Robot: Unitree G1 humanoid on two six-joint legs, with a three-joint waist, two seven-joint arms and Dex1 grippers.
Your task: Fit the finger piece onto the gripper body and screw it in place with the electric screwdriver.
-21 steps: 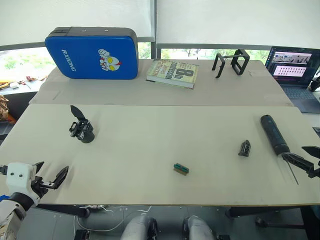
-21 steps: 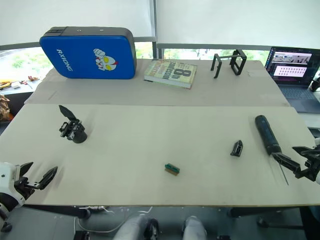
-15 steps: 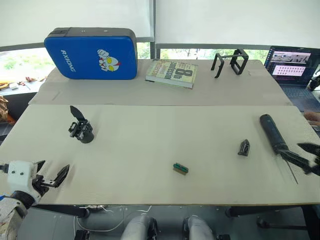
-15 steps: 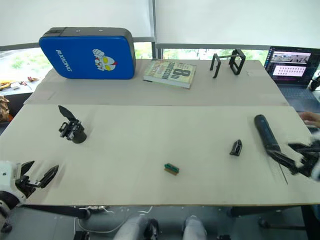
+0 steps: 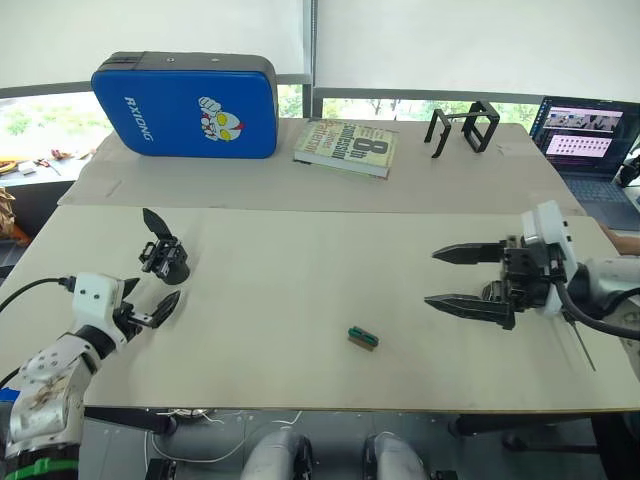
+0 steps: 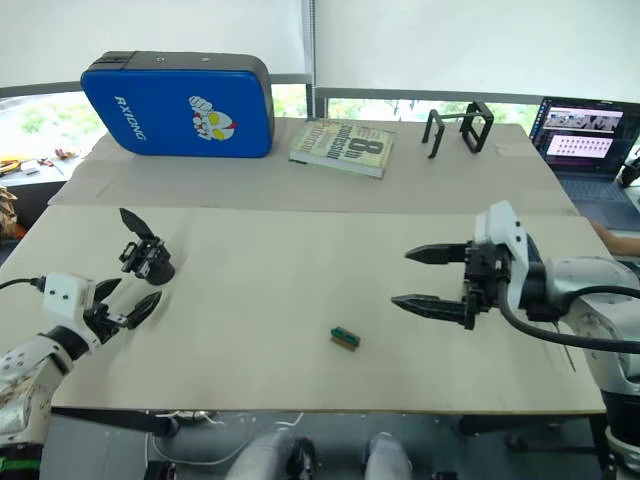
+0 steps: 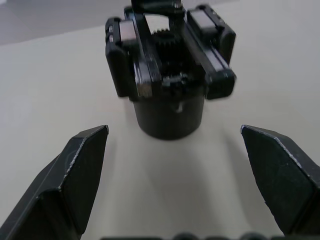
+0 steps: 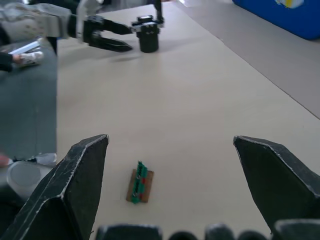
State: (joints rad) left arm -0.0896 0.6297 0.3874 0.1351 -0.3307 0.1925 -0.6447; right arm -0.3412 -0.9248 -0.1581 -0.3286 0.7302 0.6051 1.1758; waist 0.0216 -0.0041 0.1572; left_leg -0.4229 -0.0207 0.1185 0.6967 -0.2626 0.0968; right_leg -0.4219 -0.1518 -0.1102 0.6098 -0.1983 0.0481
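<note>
Left gripper (image 5: 150, 304) at 8 o'clock of the table (image 5: 300, 250), fingers spread wide and holding nothing, aimed at the gripper body (image 5: 166, 258) just beyond its tips; in the left wrist view the body (image 7: 167, 82) upright on its round base between the 2 fingertips (image 7: 82, 155), untouched. Blue case (image 5: 186, 105) at 11 o'clock on the far side, book (image 5: 346, 145) at 12 o'clock beside it. Small green-and-brown block (image 5: 362, 338) lying at 6 o'clock near the front edge, also seen flat on the table in the right wrist view (image 8: 140, 182). Black wire stand (image 5: 462, 125) at 1 o'clock. Right gripper (image 5: 447, 278) at 4 o'clock, hovering over the table with its 2 long fingers parted, empty, pointing toward the left. Finger piece mostly hidden behind that gripper's lower finger, place not sure. Screwdriver hidden by the right arm apart from a thin metal bit (image 5: 583, 348) on the table at the right edge. Laptop (image 5: 590, 135) at 2 o'clock.
</note>
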